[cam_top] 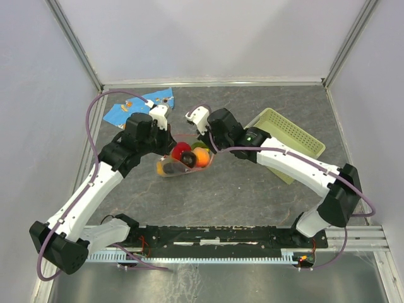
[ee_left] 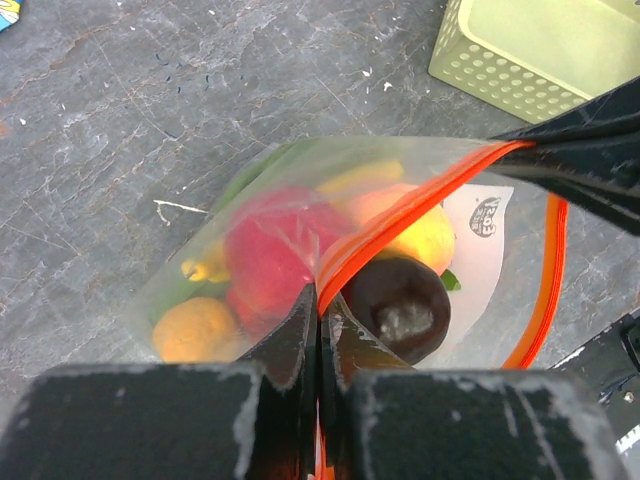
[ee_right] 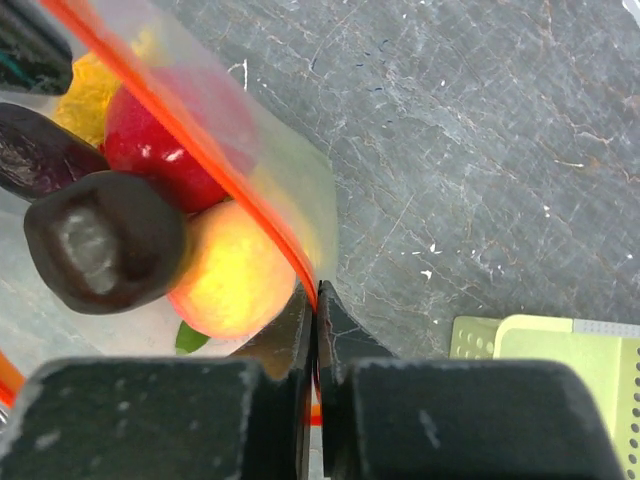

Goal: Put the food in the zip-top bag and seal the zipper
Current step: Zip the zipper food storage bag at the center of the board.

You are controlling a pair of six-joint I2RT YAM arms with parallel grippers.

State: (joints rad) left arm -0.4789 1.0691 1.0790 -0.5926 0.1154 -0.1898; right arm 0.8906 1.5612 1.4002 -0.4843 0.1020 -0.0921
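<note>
Grey stone-patterned table (cam_top: 252, 189), pale walls on three sides; work sits mid-table, behind both arm bases

- Left gripper (ee_left: 320, 300): jaws pressed together, the zipper (ee_left: 400, 215) pinched between them where the red-orange strip runs in
- Right gripper (ee_right: 312, 295): jaws likewise closed thin on the same strip, at its other end. The strip is stretched fairly straight between the two
- Zip-top bag (ee_left: 190, 270) lies on the table between the grippers, mouth edge lifted by both pinches
- Food is inside: red fruit (ee_left: 270, 255), orange (ee_left: 195, 330), peach (ee_right: 235, 275), a bit of banana (ee_left: 365, 178) and green leaf (ee_left: 250, 180) showing through the film. A round dark fruit sits right at the mouth, just under the held strip
- A second run of orange strip curves away on the far side of the dark fruit, apart from the held one, so the mouth looks open

Judgement: filling is done, sealing is the step in hand. Next move calls for bringing the two strips together and pressing along their length without letting the bag slide

In the way: the round dark fruit bulging at the opening may keep the lips from meeting; it likely needs settling deeper first

Around: pale green basket (cam_top: 287, 136) to the right, under the right arm and apart from the bag; blue cloth (cam_top: 136, 107) behind the left gripper. Neither crowds the bag
</note>
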